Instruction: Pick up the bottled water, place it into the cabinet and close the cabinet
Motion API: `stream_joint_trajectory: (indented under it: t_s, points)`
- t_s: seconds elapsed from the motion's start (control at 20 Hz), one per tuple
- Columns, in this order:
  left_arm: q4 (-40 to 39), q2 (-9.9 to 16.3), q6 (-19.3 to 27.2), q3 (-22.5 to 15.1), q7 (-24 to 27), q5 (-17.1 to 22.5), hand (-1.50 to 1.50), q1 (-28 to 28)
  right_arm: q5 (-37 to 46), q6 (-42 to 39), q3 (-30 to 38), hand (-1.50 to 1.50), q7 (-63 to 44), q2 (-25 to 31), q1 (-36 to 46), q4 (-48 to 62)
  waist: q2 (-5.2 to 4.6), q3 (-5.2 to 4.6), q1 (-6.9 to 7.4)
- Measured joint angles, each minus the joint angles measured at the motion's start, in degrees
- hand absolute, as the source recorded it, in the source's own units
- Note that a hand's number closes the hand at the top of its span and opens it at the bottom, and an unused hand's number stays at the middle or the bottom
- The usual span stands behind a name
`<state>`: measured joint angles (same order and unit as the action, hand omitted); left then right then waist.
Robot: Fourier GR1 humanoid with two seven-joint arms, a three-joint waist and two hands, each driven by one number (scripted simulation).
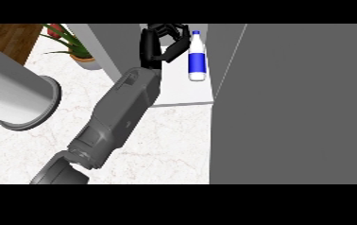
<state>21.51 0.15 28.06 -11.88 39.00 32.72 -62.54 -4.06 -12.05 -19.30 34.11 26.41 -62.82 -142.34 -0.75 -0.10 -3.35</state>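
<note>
A grey forearm (pixel 122 110) crosses the white marbled counter (pixel 167 143) toward the open cabinet (pixel 185 94), past a steel pot (pixel 24 101) and a potted plant (pixel 73 44) at the left. Inside the cabinet the left hand (pixel 157 42) has fingers curled, holding nothing, just beside the upright bottled water (pixel 197 58). The grey cabinet door (pixel 293 101) fills the right.

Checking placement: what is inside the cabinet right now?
The water bottle stands on the cabinet shelf, the left hand curled and empty beside it. The door hides the right part.
</note>
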Motion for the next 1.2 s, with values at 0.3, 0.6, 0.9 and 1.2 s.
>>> stream_joint_trajectory:
  t_s: [0.3,0.6,0.9,1.2]
  points:
    - [6.9,-0.1,-3.9,-5.2,-1.1,4.5,1.5,4.7,0.7,0.8,-2.5,-1.5,-1.0,-0.7,0.1,-0.4,0.61,0.01,0.67]
    - [18.5,-0.1,-10.2,-13.3,-3.7,10.3,-1.5,13.6,1.4,1.9,-4.6,-1.5,-1.3,-1.0,-0.2,-0.5,1.15,-0.02,1.56]
    - [31.6,0.3,-13.6,-21.5,-4.8,11.3,-1.5,26.9,2.2,4.4,-7.4,-1.5,-1.9,-1.7,-0.9,-0.7,1.54,-0.04,3.6]
    - [46.6,4.3,-9.9,-27.2,-3.9,9.7,-1.5,42.0,2.8,6.4,-7.9,-1.5,-1.5,-1.2,-1.2,-0.8,1.73,-0.02,4.84]
